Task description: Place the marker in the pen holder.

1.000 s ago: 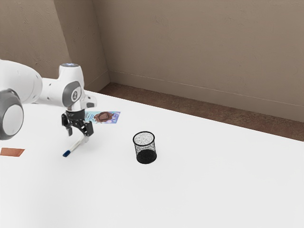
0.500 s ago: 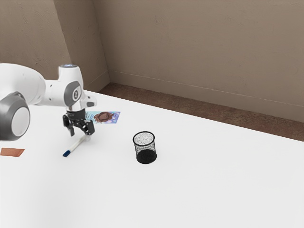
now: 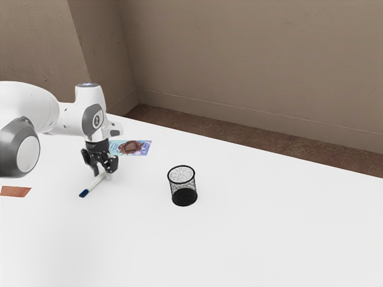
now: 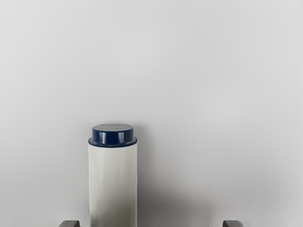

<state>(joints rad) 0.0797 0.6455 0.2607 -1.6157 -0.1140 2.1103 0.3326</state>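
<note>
Gripper (image 3: 104,171) slightly lower, fingers closer together: part-spread astride marker (image 3: 94,184), nothing held. Marker lies inside desk's (image 3: 251,239) far edge; centre it, then pinch evenly.

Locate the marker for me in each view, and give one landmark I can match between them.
Exterior view: marker on the exterior view's left, lying on the table, one end by the gripper, the visible blue end pointing away from it.
Wrist view: large, between the open fingertips and nearer one, a dark-blue end on its white barrel.
Shared landmark: the gripper.
</note>
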